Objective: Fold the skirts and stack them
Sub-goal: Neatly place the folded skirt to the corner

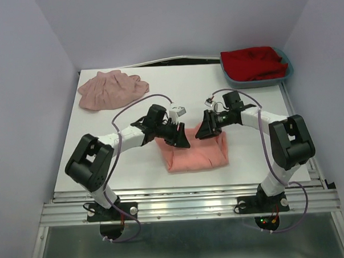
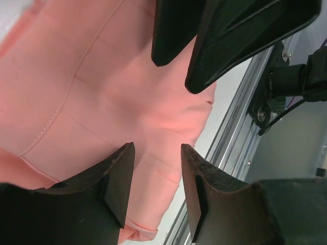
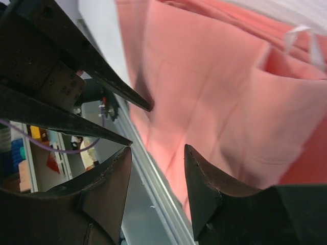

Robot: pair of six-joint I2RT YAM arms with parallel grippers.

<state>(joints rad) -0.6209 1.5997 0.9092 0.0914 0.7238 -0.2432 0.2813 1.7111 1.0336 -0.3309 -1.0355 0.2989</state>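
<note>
The salmon-coral skirt (image 1: pixel 195 154) lies folded into a rough rectangle near the table's front middle; it also fills the left wrist view (image 2: pixel 117 87) and the right wrist view (image 3: pixel 219 97). The dusty mauve-pink skirt (image 1: pixel 110 89) lies bunched at the back left. My left gripper (image 1: pixel 181 141) is open and empty above the folded skirt's middle. My right gripper (image 1: pixel 205 132) is open and empty above its back right part, facing the left one. Each gripper's fingers show in the other's wrist view.
A blue-grey bin (image 1: pixel 288 73) holding red fabric (image 1: pixel 253 62) stands at the back right corner. The table's metal front rail (image 1: pixel 186 192) runs just below the folded skirt. Walls close in left, right and behind.
</note>
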